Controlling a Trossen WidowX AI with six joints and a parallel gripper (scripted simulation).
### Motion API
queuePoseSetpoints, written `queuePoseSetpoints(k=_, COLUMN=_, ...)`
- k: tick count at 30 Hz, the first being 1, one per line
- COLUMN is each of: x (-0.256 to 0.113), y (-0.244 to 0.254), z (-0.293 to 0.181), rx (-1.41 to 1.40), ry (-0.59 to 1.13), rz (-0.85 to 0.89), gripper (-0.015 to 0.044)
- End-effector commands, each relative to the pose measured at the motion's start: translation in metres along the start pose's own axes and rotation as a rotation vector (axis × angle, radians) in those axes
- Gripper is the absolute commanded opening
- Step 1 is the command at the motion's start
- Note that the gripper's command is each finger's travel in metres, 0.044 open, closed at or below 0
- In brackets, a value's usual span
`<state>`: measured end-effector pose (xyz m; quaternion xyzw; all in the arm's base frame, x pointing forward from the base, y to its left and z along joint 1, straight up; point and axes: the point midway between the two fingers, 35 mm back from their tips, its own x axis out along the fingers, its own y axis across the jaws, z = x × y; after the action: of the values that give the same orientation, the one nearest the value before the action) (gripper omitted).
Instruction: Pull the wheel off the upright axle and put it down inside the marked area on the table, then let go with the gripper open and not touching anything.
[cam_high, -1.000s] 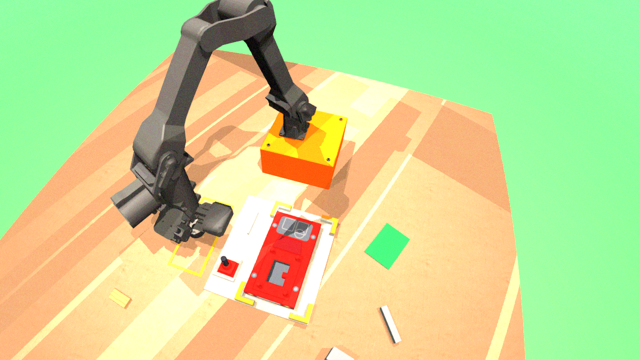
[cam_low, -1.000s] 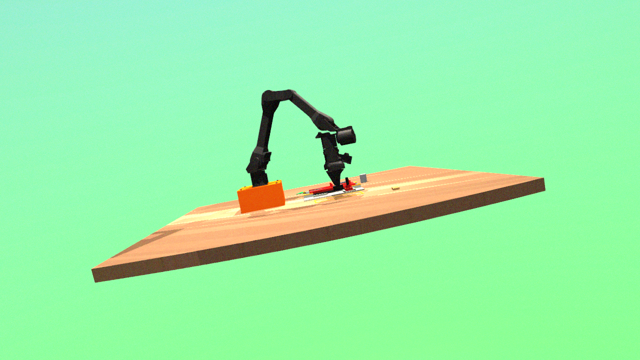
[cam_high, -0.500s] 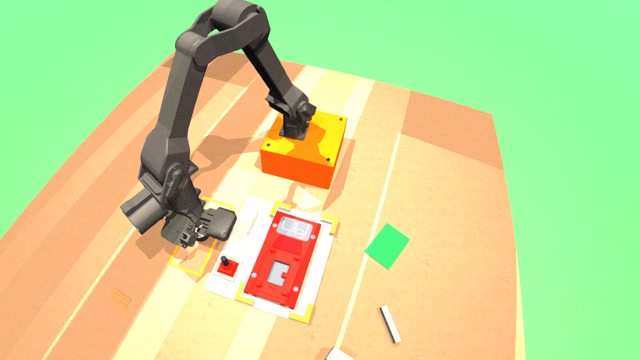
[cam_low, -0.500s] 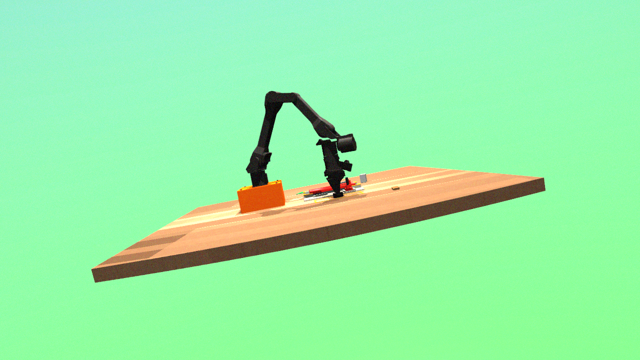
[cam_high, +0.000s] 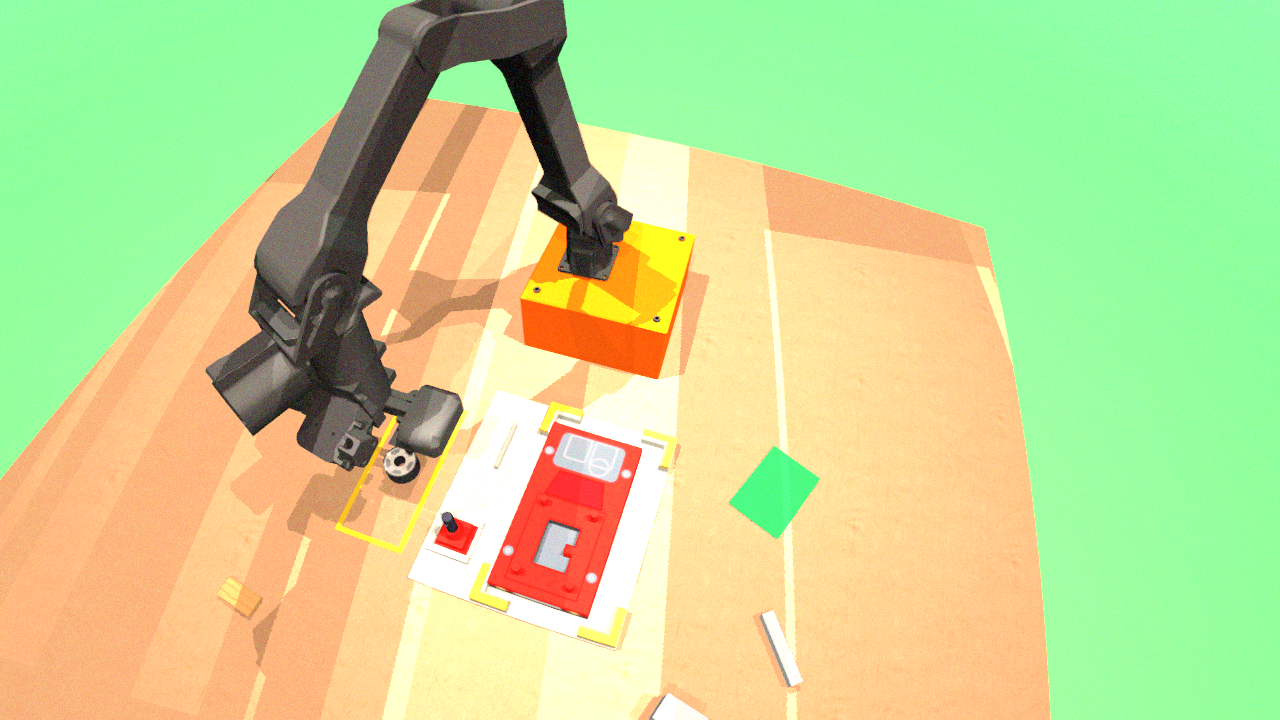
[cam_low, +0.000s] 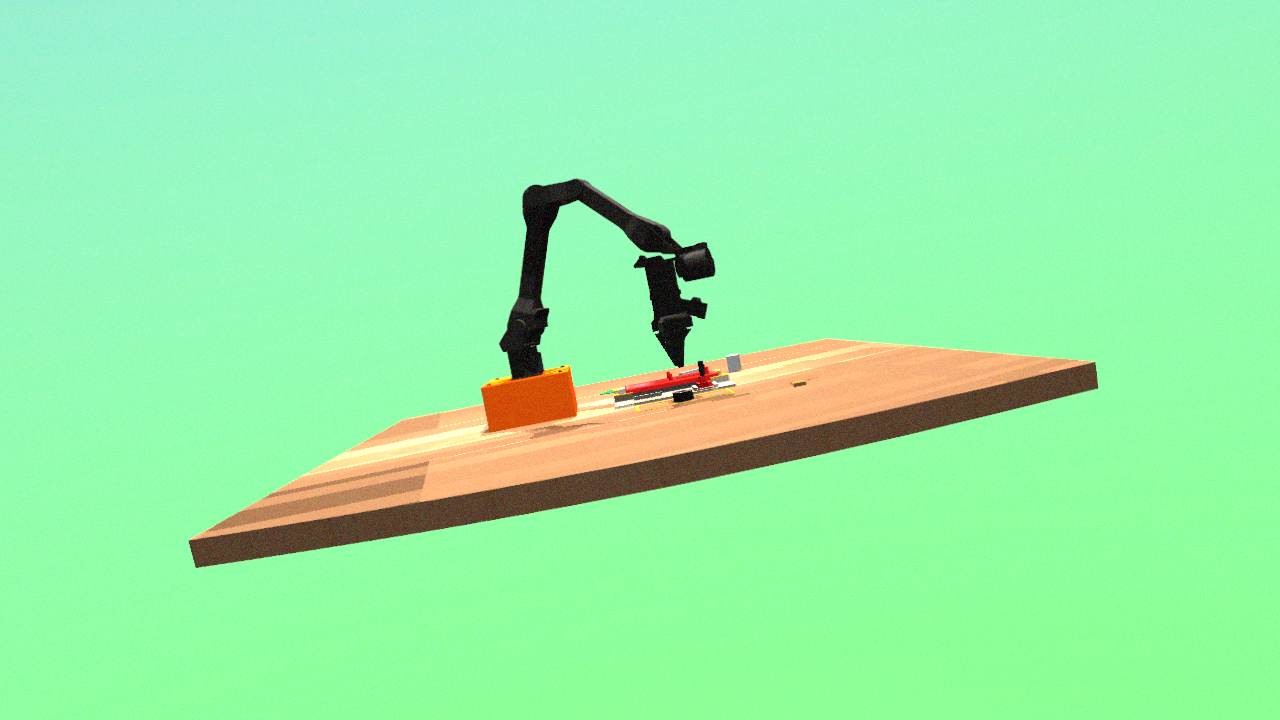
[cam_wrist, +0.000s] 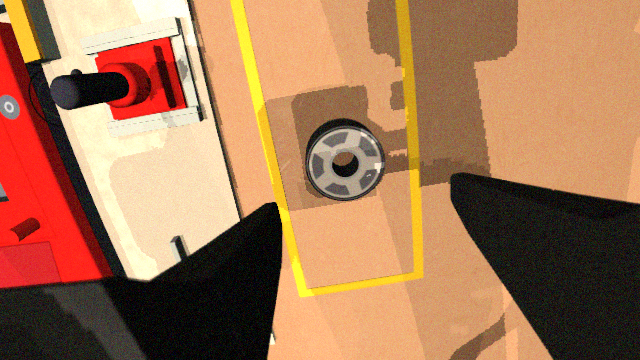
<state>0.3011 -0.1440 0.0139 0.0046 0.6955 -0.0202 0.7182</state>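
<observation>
The wheel (cam_high: 391, 464) (cam_low: 682, 395) (cam_wrist: 324, 164), black with a grey spoked face, lies flat, face up, on the table inside the yellow outline of the marked area (cam_high: 368, 539) (cam_wrist: 419, 225). My gripper (cam_high: 393, 445) (cam_low: 679, 365) (cam_wrist: 365, 200) is open and empty above the wheel. In the wrist view its fingers stand wide apart, clear of the wheel. The upright black axle (cam_high: 449, 521) (cam_low: 701, 367) (cam_wrist: 90, 90) stands bare on its red base (cam_high: 458, 536) (cam_wrist: 175, 95), beside the marked area.
A white board (cam_high: 465, 470) (cam_wrist: 150, 185) beside the area carries a large red panel (cam_high: 608, 501) between yellow corners. A wooden piece (cam_high: 239, 596) (cam_low: 798, 384), a green square (cam_high: 775, 492) and a grey bar (cam_high: 781, 649) lie farther out. The arm stands on an orange box (cam_high: 595, 344) (cam_low: 528, 402).
</observation>
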Motion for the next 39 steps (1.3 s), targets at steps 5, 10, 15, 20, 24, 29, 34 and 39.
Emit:
queuePoseSetpoints(k=5, x=-0.018, y=0.01, z=-0.024, rx=-0.002, ry=0.006, rz=0.003, gripper=0.044)
queuePoseSetpoints(k=10, x=-0.036, y=0.022, z=-0.051, rx=-0.004, ry=0.01, rz=0.005, gripper=0.044)
queuePoseSetpoints(k=15, x=-0.05, y=0.034, z=-0.079, rx=-0.005, ry=0.013, rz=0.007, gripper=0.044)
queuePoseSetpoints(k=20, x=-0.051, y=0.036, z=-0.083, rx=-0.006, ry=0.014, rz=0.007, gripper=0.044)
queuePoseSetpoints(k=24, x=-0.051, y=0.036, z=-0.083, rx=-0.006, ry=0.014, rz=0.007, gripper=0.044)
queuePoseSetpoints(k=29, x=-0.051, y=0.036, z=-0.083, rx=-0.006, ry=0.014, rz=0.007, gripper=0.044)
queuePoseSetpoints(k=34, x=-0.051, y=0.036, z=-0.083, rx=-0.006, ry=0.014, rz=0.007, gripper=0.044)
queuePoseSetpoints(k=39, x=-0.051, y=0.036, z=-0.083, rx=-0.006, ry=0.014, rz=0.007, gripper=0.044)
